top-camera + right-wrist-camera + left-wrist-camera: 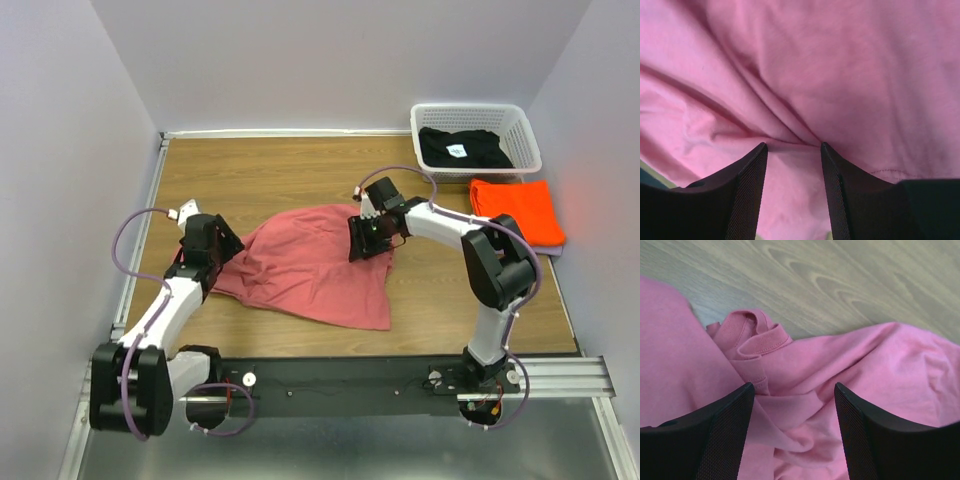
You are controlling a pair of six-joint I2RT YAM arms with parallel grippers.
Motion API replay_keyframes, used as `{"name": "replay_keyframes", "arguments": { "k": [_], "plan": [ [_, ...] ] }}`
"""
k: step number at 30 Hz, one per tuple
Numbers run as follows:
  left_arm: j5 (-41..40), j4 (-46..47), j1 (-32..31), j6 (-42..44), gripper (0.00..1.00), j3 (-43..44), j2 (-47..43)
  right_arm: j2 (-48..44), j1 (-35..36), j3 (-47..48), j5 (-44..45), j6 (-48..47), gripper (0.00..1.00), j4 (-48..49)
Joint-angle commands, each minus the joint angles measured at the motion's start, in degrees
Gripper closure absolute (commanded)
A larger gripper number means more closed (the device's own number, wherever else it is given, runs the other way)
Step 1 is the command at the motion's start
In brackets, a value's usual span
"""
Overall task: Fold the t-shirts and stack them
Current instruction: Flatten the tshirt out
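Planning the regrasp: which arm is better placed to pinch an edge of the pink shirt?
Left, probably. The left gripper hangs open over the bunched ribbed band at the pink shirt edge; the right gripper, partly closed, faces mostly plain cloth.

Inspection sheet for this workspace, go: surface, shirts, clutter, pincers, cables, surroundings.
Surface: wooden table, bare wood around the cloth.
Job's things: pink-red t-shirt lies crumpled and unfolded mid-table. The orange t-shirt lies folded at the right edge. The black t-shirt is in the white basket at the far right corner.
Clutter: nothing seen.
Grippers: left pincer is open over the pink-red shirt's collar. The right pincer is partly closed, low over the same shirt's other side.
Cables: purple cables loop along both arms, off the cloth.
Surroundings: pale walls on three sides and a metal rail at the near edge.
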Motion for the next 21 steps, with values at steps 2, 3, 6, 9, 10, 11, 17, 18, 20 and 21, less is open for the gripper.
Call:
{"name": "replay_keyframes", "arguments": {
  "k": [2,3,6,9,10,11,17,18,20,21],
  "plan": [
    [3.96,2.64,-0.3,2.53,0.27,4.81,10.48,4.65,-3.57,3.56,7.05,4.78,0.45,4.68],
    [4.22,2.72,-0.48,2.7,0.27,5.87,12.44,5.1,-4.28,3.74,7.92,5.13,0.45,4.94],
    [5.27,4.74,-2.05,2.97,0.28,9.57,19.91,7.03,-7.71,4.18,8.37,6.89,0.45,5.56],
    [6.24,7.38,-3.11,3.23,0.3,14.74,28.08,8.26,-11.04,4.09,8.46,9.08,0.45,6.09],
    [7.38,7.47,-4.07,4.19,0.31,18.85,32.54,8.79,-11.58,4.09,8.72,9.61,0.45,6.26],
    [7.82,7.47,-4.69,4.81,0.32,21.24,34.67,9.05,-12.37,4.18,9.42,10.14,0.45,6.27],
    [7.4,7.29,-8.65,8.15,0.39,34.88,39.62,5.72,-12.38,4.27,7.85,6.91,0.44,6.27],
    [5.04,7.9,-9.61,8.07,0.38,34.8,38.48,3.98,-12.2,4.09,6.97,6.55,0.44,6.27],
    [2.83,9.14,-9.88,7.28,0.28,32.44,33.57,1.95,-10.72,3.65,6.7,4.54,0.43,6.27],
    [1.69,9.23,-9.8,6.58,0.26,31.12,31.64,0.72,-9.83,3.56,6.96,3.83,0.43,6.18]
  ]
}}
